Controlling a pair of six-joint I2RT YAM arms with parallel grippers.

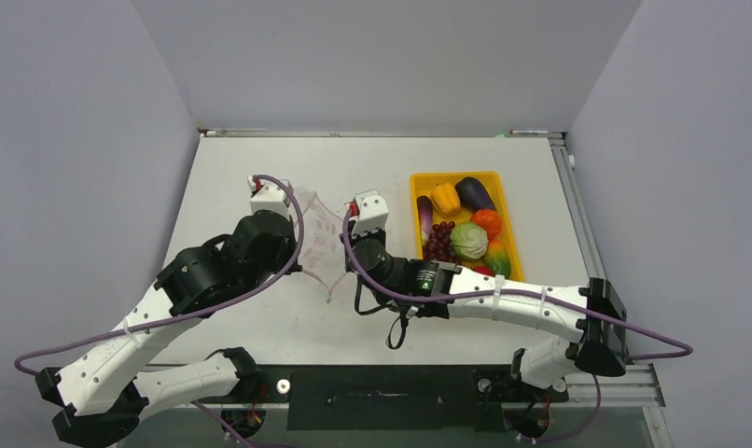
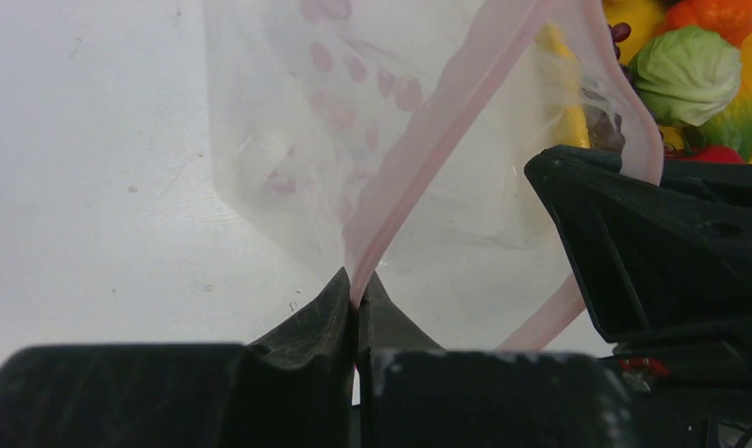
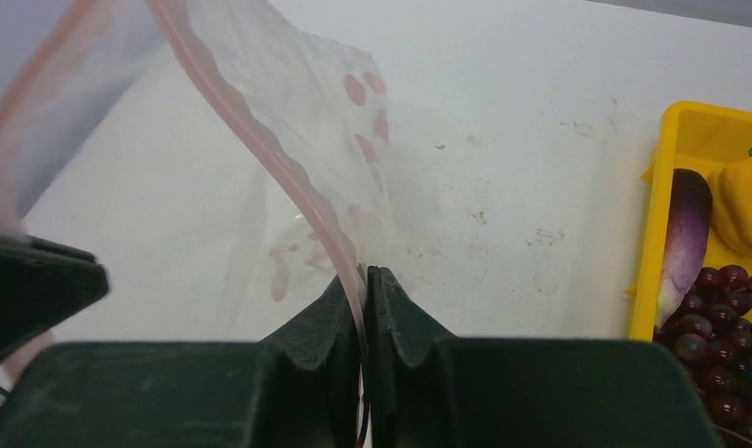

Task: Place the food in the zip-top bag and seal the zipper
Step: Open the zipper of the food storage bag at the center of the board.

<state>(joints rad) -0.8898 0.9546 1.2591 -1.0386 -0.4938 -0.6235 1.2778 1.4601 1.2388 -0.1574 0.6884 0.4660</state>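
Grip is our worry now: our left gripper (image 2: 358,280) is pinched tight on the zipper (image 2: 438,140), and our right gripper (image 3: 365,275) is clamped on the pink strip on the opposite lip of the open mouth. Between them they stretch the zip-top bag (image 1: 322,245) over the table (image 1: 242,168), just left of the yellow tray (image 1: 415,187). The food (image 1: 468,240) lies in that tray, and we see none in the bag. We judge the thin film could slide out of either pinch if we pull the mouth wider. With both grippers occupied, freeing one to fetch a piece may let the floppy mouth sag shut. Our right arm also sits near the tray and could nudge it.
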